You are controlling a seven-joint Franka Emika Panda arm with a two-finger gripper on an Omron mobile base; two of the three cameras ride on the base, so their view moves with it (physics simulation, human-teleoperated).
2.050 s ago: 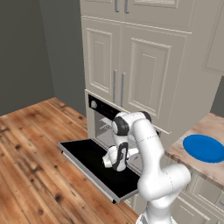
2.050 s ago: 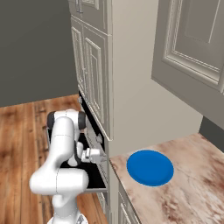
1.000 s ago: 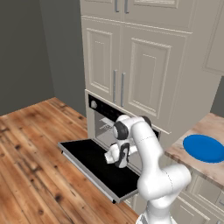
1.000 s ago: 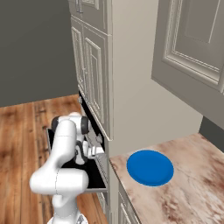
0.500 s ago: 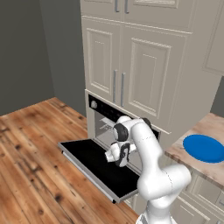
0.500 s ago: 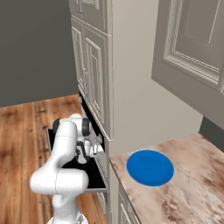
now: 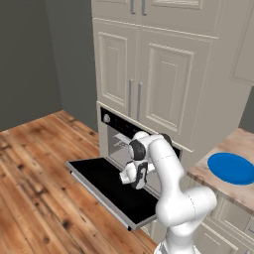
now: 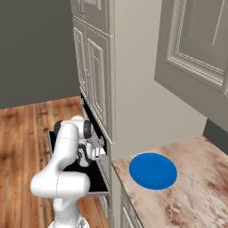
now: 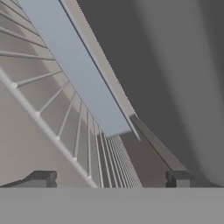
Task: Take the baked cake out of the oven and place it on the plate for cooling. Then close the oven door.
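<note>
Reaching forward over the dropped oven door [image 7: 106, 191], the arm holds its gripper [image 7: 133, 177] at the oven [image 7: 130, 144] mouth, fingers [image 9: 178, 178] spread apart. Wire rack [image 9: 65, 127] and grey tray [image 9: 76, 65] lie just ahead; the cake cannot be made out. Blue plate [image 8: 152, 170] sits on the countertop [image 8: 196, 191], well apart.

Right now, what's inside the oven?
Inside the oven a wire rack carries a grey baking tray. The open pincer points at them. The cake isn't visible; the tray's top surface is seen edge-on.
</note>
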